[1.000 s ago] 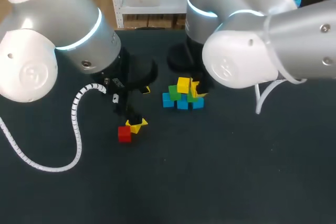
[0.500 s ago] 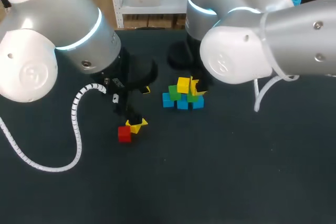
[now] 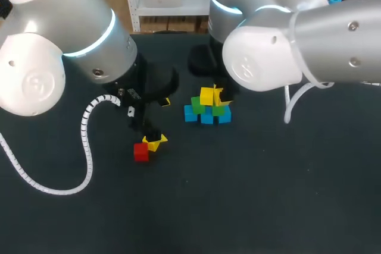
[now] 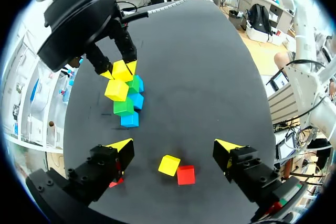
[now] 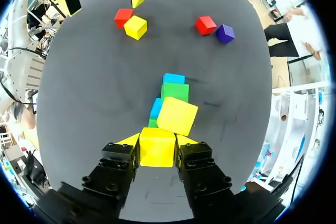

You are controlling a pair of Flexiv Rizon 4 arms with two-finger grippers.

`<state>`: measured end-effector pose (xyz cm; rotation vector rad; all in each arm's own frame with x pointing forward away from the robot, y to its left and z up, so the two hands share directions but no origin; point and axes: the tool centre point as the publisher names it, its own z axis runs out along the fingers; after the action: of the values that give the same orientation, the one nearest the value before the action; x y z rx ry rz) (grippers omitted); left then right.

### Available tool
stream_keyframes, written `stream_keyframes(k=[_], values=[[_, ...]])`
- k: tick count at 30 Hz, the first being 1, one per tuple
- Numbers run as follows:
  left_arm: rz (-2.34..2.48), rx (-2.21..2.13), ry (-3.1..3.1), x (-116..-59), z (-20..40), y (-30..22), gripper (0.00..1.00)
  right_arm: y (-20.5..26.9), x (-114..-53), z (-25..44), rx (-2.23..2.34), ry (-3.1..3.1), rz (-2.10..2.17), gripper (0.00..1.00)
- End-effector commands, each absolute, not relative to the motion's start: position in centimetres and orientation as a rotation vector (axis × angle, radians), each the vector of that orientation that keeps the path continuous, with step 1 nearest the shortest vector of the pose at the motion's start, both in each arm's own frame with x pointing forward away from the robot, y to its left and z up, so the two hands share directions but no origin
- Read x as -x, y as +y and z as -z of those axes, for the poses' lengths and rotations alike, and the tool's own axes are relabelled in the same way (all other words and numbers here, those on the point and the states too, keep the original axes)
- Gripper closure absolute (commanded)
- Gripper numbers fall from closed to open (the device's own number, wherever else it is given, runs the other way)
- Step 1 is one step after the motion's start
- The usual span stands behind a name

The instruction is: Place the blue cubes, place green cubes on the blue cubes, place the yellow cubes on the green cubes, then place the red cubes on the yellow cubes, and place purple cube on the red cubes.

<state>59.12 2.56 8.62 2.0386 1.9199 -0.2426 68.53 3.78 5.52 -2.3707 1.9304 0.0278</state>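
— Well, what has the right end effector (image 5: 157, 141) got?
— It's clamped on a yellow cube (image 5: 157, 151) at the top of the pile (image 5: 174, 92), just beside a second yellow (image 5: 177, 115) that sits on green over blue.
— And the left end effector (image 4: 174, 146)?
— Fingers apart, above the counter (image 4: 210, 77). A loose yellow (image 4: 169, 164) and a red cube (image 4: 185, 174) lie side by side below it.

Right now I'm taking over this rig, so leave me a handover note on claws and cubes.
Right claw: shut on a yellow cube, at the stack beside the placed yellow cube.
Left claw: open above a loose yellow cube and a red cube.
Done: blue cubes down, green cubes on them, one yellow on top.
Left: seat the held yellow; stack the loose yellow, both reds, then the purple cube beside the second red cube.
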Motion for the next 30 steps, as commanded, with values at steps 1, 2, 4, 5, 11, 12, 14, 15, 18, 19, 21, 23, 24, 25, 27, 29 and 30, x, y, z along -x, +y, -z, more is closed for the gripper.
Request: stream_keyframes(k=[1,2,4,5,11,12,14,15,18,19,21,23,24,25,27,29,30], values=[[0.247,-2.04,1.916,-59.22,-8.55,2.62,0.0,3.77,-68.6,-5.37,2.375,1.933,-0.032,1.0],[0.247,-2.04,1.916,-59.22,-8.55,2.62,0.0,3.76,-68.58,-5.34,2.375,1.934,-0.033,1.0],[0.247,-2.04,1.916,-59.22,-8.55,2.62,0.0,3.75,-68.51,-5.28,2.375,1.936,-0.035,1.0],[0.247,-2.04,1.916,-59.22,-8.55,2.62,0.0,3.76,-68.47,-5.26,2.375,1.936,-0.035,1.0],[0.247,-2.04,1.916,-59.22,-8.55,2.62,0.0,3.91,-68.36,-5.09,2.377,1.932,-0.04,1.0],[0.247,-2.04,1.916,-59.22,-8.55,2.62,0.0,3.93,-68.36,-5.1,2.376,1.932,-0.04,1.0],[0.247,-2.04,1.916,-59.22,-8.55,2.62,0.0,3.94,-68.37,-5.1,2.376,1.932,-0.04,1.0],[0.247,-2.04,1.916,-59.22,-8.55,2.62,0.0,3.94,-68.38,-5.1,2.375,1.933,-0.04,1.0],[0.247,-2.04,1.916,-59.22,-8.55,2.62,0.0,3.94,-68.4,-4.98,2.376,1.935,-0.041,1.0],[0.247,-2.04,1.916,-59.22,-8.55,2.62,0.0,3.95,-68.4,-4.92,2.377,1.935,-0.042,1.0],[0.247,-2.04,1.916,-59.22,-8.55,2.62,0.0,3.97,-68.39,-4.84,2.378,1.936,-0.043,1.0],[0.247,-2.04,1.916,-59.22,-8.55,2.62,0.0,3.96,-68.41,-4.79,2.378,1.938,-0.044,1.0],[0.247,-2.04,1.916,-59.22,-8.55,2.62,0.0,3.96,-68.42,-4.77,2.377,1.939,-0.044,1.0],[0.247,-2.04,1.916,-59.22,-8.55,2.62,0.0,3.95,-68.43,-4.76,2.376,1.939,-0.044,1.0],[0.247,-2.04,1.916,-59.22,-8.55,2.62,0.0,3.94,-68.44,-4.75,2.376,1.941,-0.043,1.0],[0.247,-2.04,1.916,-59.22,-8.55,2.62,0.0,3.91,-68.47,-4.7,2.375,1.943,-0.042,1.0],[0.247,-2.04,1.916,-59.22,-8.55,2.62,0.0,3.9,-68.51,-4.69,2.374,1.943,-0.041,1.0]])
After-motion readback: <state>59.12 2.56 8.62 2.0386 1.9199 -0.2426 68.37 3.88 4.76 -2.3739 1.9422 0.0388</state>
